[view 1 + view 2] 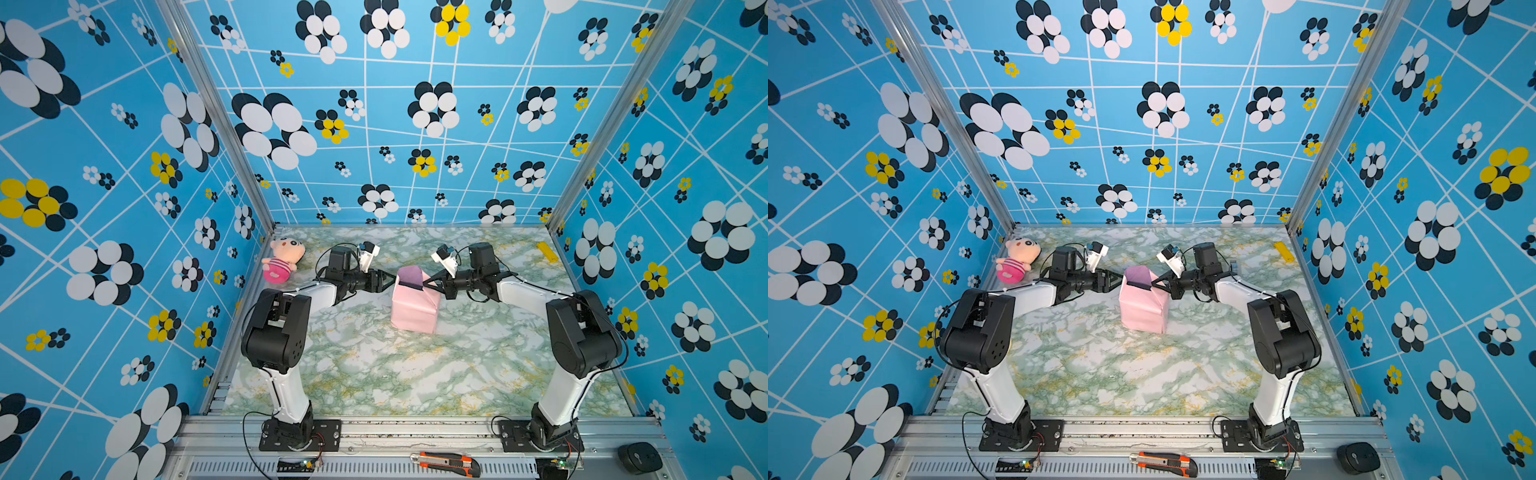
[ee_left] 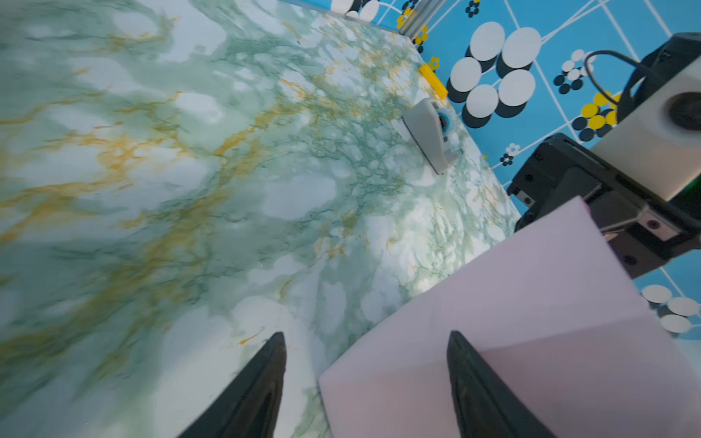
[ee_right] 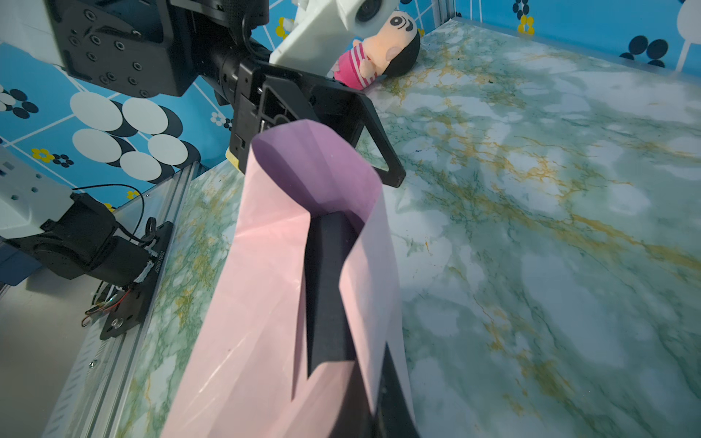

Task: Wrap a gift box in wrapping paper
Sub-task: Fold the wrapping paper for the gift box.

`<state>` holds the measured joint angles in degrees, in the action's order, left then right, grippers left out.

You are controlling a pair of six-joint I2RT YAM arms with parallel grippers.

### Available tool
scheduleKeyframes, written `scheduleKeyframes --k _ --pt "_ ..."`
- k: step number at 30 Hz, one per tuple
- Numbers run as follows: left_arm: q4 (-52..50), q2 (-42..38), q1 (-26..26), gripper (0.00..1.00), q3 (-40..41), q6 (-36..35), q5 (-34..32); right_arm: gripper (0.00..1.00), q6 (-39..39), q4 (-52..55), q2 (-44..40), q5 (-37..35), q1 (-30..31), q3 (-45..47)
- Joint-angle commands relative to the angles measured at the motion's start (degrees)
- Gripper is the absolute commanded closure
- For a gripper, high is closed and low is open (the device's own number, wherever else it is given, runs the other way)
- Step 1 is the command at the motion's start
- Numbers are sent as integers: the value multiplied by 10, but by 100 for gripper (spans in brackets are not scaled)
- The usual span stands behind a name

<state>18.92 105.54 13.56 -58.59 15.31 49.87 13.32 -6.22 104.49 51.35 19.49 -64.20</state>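
The wrapping paper (image 1: 415,309) stands folded up round the gift box (image 3: 328,265) at mid-table, pale pink outside and lilac inside its open top (image 3: 315,167). Only a black strip of the box shows down inside the paper in the right wrist view. My right gripper (image 1: 428,284) is shut on the paper's upper flap on the right side, its dark fingers (image 3: 390,379) pinching the sheet. My left gripper (image 1: 388,279) stands open just left of the paper's top. In the left wrist view a corner of the paper (image 2: 512,303) lies between its spread fingers (image 2: 265,379).
A pink-striped plush doll (image 1: 282,259) lies at the back left. A grey tape dispenser (image 2: 430,132) and a yellow piece (image 1: 547,251) sit at the back right. An orange box cutter (image 1: 446,462) and a black round device (image 1: 640,457) rest on the front rail.
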Motion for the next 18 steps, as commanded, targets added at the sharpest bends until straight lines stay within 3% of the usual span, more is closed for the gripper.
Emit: scheduleKeyframes --k 1,7,18 --pt "59 3 9 31 -9 21 59 100 16 22 -16 9 5 7" --pt "72 -2 16 31 4 25 70 100 24 33 -15 5 6 6" --pt "110 -80 -9 26 98 53 -8 100 27 37 -17 -1 5 8"
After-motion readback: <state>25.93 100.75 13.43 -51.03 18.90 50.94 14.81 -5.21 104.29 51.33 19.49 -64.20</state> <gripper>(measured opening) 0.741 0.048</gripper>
